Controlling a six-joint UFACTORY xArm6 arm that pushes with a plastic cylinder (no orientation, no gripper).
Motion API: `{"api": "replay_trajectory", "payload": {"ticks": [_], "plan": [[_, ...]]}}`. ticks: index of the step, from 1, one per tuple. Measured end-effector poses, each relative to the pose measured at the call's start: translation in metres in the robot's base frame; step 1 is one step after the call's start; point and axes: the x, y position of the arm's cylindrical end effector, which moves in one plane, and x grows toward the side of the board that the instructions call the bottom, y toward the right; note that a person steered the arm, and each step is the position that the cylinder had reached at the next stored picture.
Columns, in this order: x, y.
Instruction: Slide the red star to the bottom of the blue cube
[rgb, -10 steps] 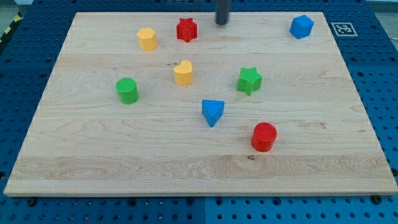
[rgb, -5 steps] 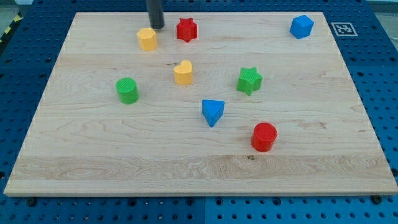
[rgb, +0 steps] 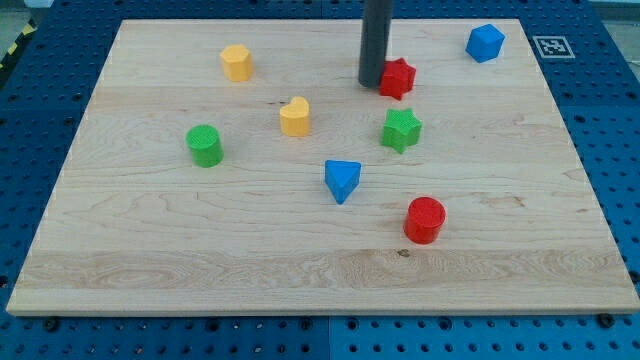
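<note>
The red star (rgb: 398, 77) lies in the upper middle of the wooden board (rgb: 150, 240), to the left of and below the blue cube (rgb: 485, 42), which sits near the top right corner. My tip (rgb: 372, 83) is at the red star's left edge, touching it or nearly so. The dark rod rises from the tip out of the view's top.
A green star (rgb: 401, 129) sits just below the red star. A yellow hexagonal block (rgb: 237, 62), a yellow heart-like block (rgb: 295, 116), a green cylinder (rgb: 204, 145), a blue triangular block (rgb: 342, 180) and a red cylinder (rgb: 425, 219) also lie on the board.
My tip swung from the top middle to the left of the red star, then moved right and down. The red star slid right and down toward the green star.
</note>
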Motion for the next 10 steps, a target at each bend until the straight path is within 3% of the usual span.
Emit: {"api": "replay_trajectory", "payload": {"ticks": [3, 6, 8, 10], "plan": [[0.031, 0.042], [0.001, 0.085], [-0.027, 0.05], [-0.027, 0.084]]}}
